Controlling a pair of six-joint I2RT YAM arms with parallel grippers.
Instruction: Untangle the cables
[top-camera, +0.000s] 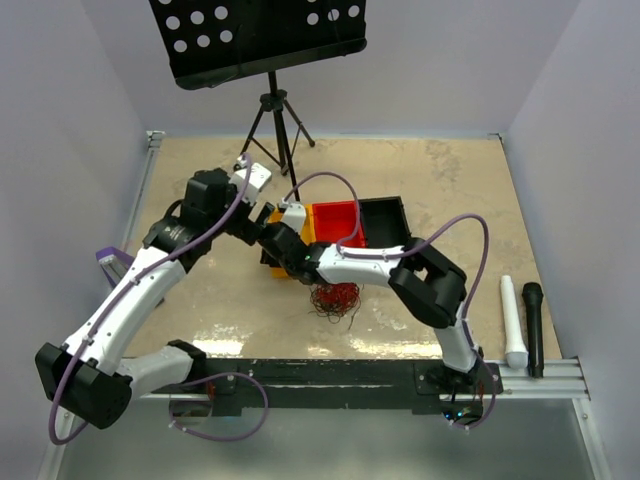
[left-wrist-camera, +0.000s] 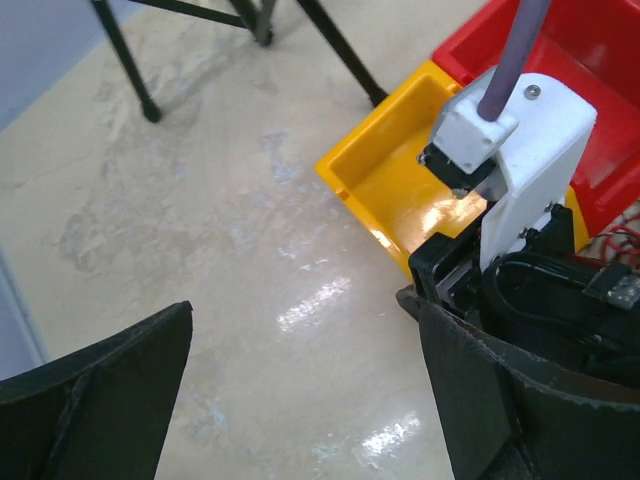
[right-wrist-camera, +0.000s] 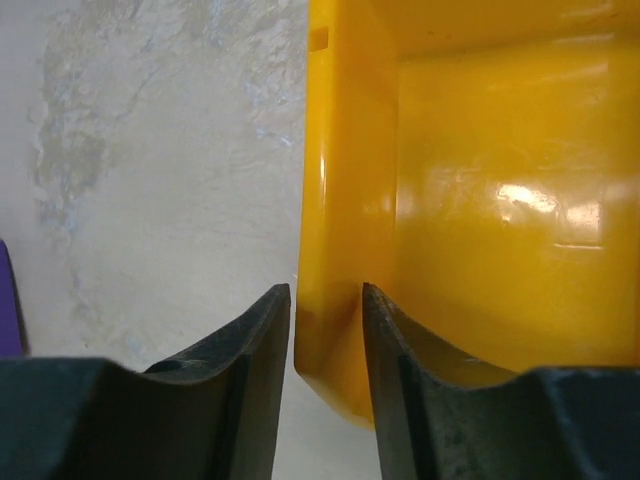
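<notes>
The cables (top-camera: 335, 298) are a bunch of thin red and black wires lying on the table just in front of the bins; a few red strands (left-wrist-camera: 625, 238) show at the right edge of the left wrist view. My right gripper (right-wrist-camera: 325, 292) straddles the left wall of the yellow bin (right-wrist-camera: 480, 200), one finger outside and one inside, with a thin gap beside the outer finger. From above, the right gripper (top-camera: 280, 252) sits at the yellow bin's (top-camera: 277, 270) left end. My left gripper (left-wrist-camera: 305, 320) hangs wide open over bare table, close beside it (top-camera: 252, 222), holding nothing.
A red bin (top-camera: 335, 222) and a black bin (top-camera: 385, 222) stand in a row right of the yellow one. A music stand's tripod (top-camera: 275, 125) is at the back. A white cylinder (top-camera: 513, 320) and a black microphone (top-camera: 533, 325) lie at the right edge.
</notes>
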